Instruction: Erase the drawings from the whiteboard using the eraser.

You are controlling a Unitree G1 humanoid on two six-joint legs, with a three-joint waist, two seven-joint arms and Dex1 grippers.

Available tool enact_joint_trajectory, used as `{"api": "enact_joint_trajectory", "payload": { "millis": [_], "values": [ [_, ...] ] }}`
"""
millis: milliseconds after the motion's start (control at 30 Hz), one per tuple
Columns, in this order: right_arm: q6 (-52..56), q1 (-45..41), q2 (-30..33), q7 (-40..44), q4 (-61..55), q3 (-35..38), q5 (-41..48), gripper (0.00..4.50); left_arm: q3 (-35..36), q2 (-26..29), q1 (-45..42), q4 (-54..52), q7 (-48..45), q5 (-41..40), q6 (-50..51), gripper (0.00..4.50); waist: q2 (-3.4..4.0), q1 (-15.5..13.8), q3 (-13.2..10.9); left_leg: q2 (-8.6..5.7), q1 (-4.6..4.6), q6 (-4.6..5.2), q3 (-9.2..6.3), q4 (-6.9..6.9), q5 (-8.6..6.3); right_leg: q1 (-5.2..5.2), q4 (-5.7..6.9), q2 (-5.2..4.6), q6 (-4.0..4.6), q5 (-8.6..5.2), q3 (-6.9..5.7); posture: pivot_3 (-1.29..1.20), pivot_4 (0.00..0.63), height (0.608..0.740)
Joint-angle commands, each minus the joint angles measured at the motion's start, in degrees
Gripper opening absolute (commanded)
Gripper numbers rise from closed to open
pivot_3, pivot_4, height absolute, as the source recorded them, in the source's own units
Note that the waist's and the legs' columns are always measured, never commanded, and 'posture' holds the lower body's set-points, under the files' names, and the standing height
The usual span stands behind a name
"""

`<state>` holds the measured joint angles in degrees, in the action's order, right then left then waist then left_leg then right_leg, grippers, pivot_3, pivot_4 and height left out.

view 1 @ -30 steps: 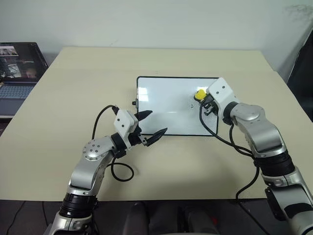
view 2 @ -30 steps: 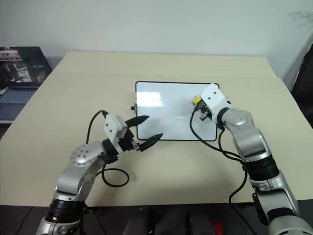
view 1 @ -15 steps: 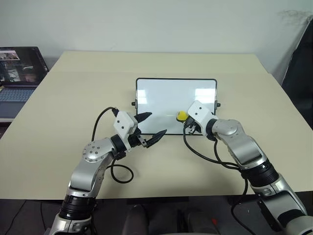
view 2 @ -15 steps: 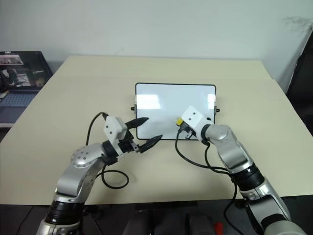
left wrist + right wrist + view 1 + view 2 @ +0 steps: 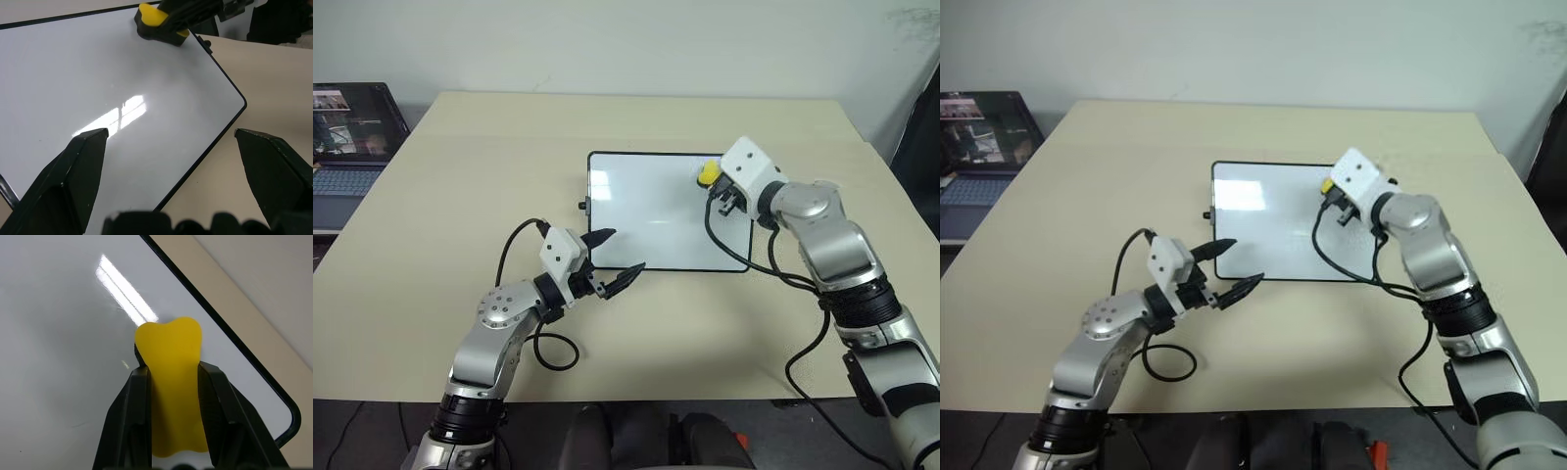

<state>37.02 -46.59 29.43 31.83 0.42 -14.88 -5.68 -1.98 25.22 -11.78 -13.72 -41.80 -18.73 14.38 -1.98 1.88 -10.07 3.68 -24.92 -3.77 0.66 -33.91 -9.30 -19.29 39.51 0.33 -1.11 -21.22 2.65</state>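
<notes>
The eraser [image 5: 708, 174] sits pinched between the two black fingers [image 5: 131, 416] of the right hand [image 5: 718, 188], its yellow body squeezed in at the waist by the grip. It is pressed down onto the whiteboard [image 5: 651, 211] near the far right corner, close to the black frame there. The whiteboard lies flat on the bench [image 5: 460, 186], a little right of the middle, with a small black knob on its left short side. Its glossy surface looks clean from here, catching a streak of light; I can make out no marker strokes on it. The left hand [image 5: 618, 257] hangs at the board's near left corner with its fingers spread apart and nothing between them, one fingertip over the board's edge and the other just off it above the bench. A black cable loops from each wrist down onto the bench top. Off to the far left, beyond the bench edge, a laptop [image 5: 350, 132] stands open with its screen lit.
</notes>
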Motion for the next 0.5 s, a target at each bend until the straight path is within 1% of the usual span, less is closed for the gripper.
{"api": "enact_joint_trajectory", "payload": {
  "millis": [33, 133, 233, 400, 500],
  "values": [
    [-3.6, 4.2, -0.6, 0.4, 1.2, -2.4, -1.5, 0.98, 0.4, 0.2, 0.3, -3.1, 0.6, 0.0, -0.7, 4.50, -0.01, 0.0, 0.0, 0.02, 0.02, 0.00, -0.01, 0.00, 0.00, 0.01, 0.01, 0.01, 0.00, 0.00, 0.00, 0.00, 0.150, 0.740],
    [-4.7, 7.7, 0.0, 1.4, -0.1, -3.9, -2.7, 0.98, 0.7, 0.4, 0.9, -3.7, 0.8, -0.1, -0.6, 4.50, -0.03, 0.1, 0.1, 0.04, 0.12, 0.00, -0.01, -0.02, 0.00, 0.14, 0.07, 0.02, 0.00, 0.00, -0.04, 0.00, 0.150, 0.740],
    [-3.5, 11.1, -0.8, 2.8, -2.8, -5.6, -2.9, 0.98, 0.8, 0.6, 1.2, -3.9, 1.0, -0.2, -0.4, 4.50, -0.07, 0.1, 0.1, 0.02, 0.19, 0.00, -0.03, -0.07, 0.01, 0.18, 0.23, 0.01, -0.02, 0.02, -0.04, 0.00, 0.150, 0.740],
    [-2.2, 13.3, -2.5, 3.5, -4.8, -7.4, -3.1, 0.98, 0.4, 0.5, 1.0, -3.8, 1.2, -0.4, -0.4, 4.50, -0.07, 0.2, 0.1, 0.05, 0.36, 0.09, -0.08, -0.15, 0.13, 0.23, 0.41, 0.01, -0.14, -0.01, 0.00, 0.00, 0.150, 0.740],
    [-1.7, 13.6, -3.7, 3.5, -6.3, -7.0, -2.5, 0.98, 0.2, 0.4, 0.6, -3.4, 1.0, -0.3, -0.5, 4.50, -0.07, 0.3, 0.1, 0.07, 0.38, 0.04, -0.10, -0.15, 0.23, 0.23, 0.44, 0.01, -0.14, 0.01, -0.02, 0.00, 0.150, 0.740]
  ]
}}
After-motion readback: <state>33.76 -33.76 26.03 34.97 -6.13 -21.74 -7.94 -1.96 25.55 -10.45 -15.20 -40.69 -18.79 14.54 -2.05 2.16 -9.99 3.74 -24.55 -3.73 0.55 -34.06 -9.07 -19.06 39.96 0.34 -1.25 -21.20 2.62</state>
